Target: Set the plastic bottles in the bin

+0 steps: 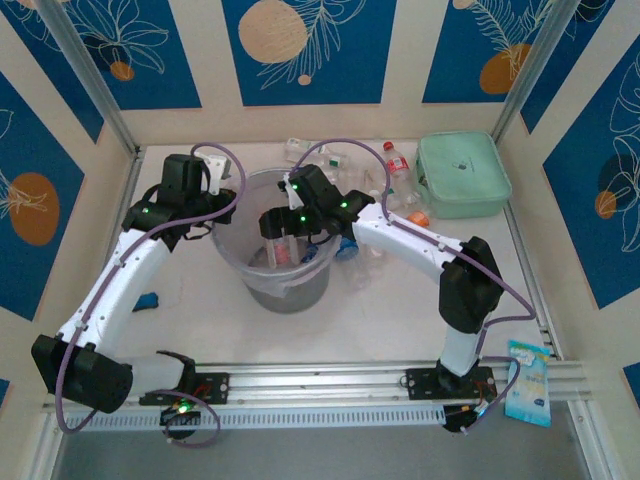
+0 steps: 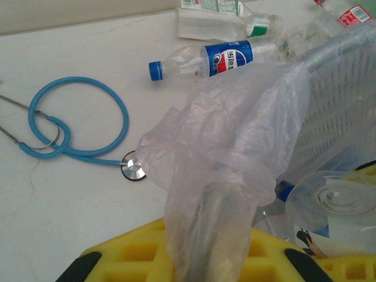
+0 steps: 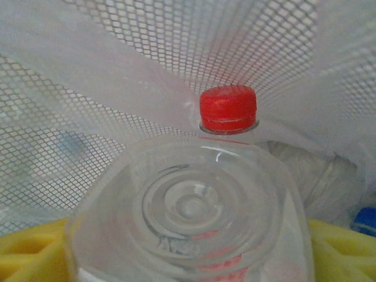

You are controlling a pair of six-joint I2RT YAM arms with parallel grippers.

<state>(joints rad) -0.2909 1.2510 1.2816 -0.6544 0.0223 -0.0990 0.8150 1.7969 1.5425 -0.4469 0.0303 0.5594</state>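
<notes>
The bin (image 1: 285,262), a round translucent bucket with a mesh wall (image 3: 247,41) and a thin plastic liner (image 2: 235,135), stands mid-table. My left gripper (image 1: 222,222) is at its left rim, its yellow fingers (image 2: 135,258) shut on the bunched liner. My right gripper (image 1: 285,232) hangs inside the bin, opening around a clear bottle (image 3: 188,211) with a red cap (image 3: 228,108) and red label, cap pointing down. Outside the bin lie a blue-capped, blue-labelled bottle (image 2: 205,59) and a green-capped one (image 2: 229,23). More bottles (image 1: 398,160) lie at the back.
A mint-green box (image 1: 463,175) sits at the back right. A blue stethoscope (image 2: 76,123) lies on the table left of the bin. A blue-and-white packet (image 1: 527,383) rests on the front rail at the right. Walls close in the table on three sides.
</notes>
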